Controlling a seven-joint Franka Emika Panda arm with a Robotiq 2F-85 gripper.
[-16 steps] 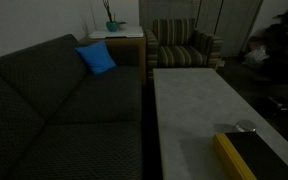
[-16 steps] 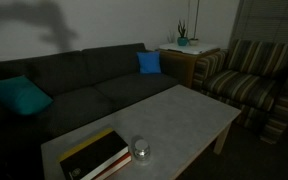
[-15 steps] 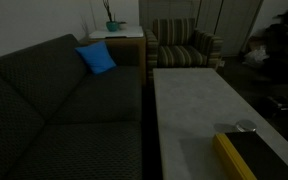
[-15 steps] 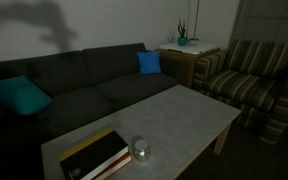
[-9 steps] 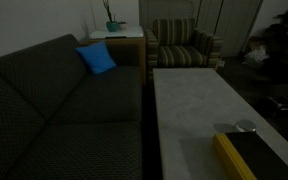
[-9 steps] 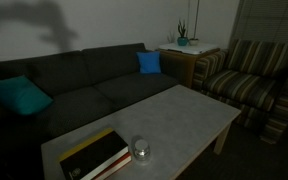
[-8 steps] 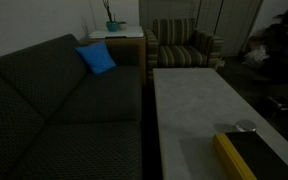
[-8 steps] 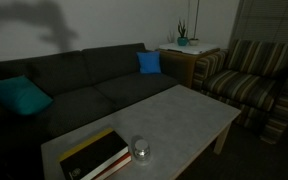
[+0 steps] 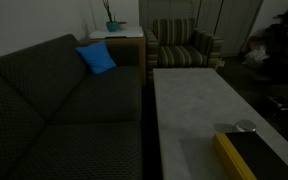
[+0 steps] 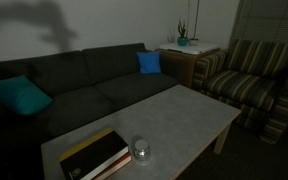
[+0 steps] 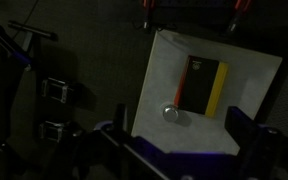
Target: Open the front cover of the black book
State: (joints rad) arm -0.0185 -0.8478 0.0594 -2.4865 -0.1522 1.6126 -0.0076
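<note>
While the fingers (image 11: 249, 130) gape empty, the black book (image 11: 202, 85) lies shut, well apart.

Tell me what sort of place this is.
Most likely a living room or lounge, dimly lit: a dark sofa with a blue cushion, a striped armchair, and a low coffee table bearing the black book.

Black book (image 10: 96, 158) flat on table (image 10: 184, 115), front cover (image 10: 106, 151) closed.
</note>
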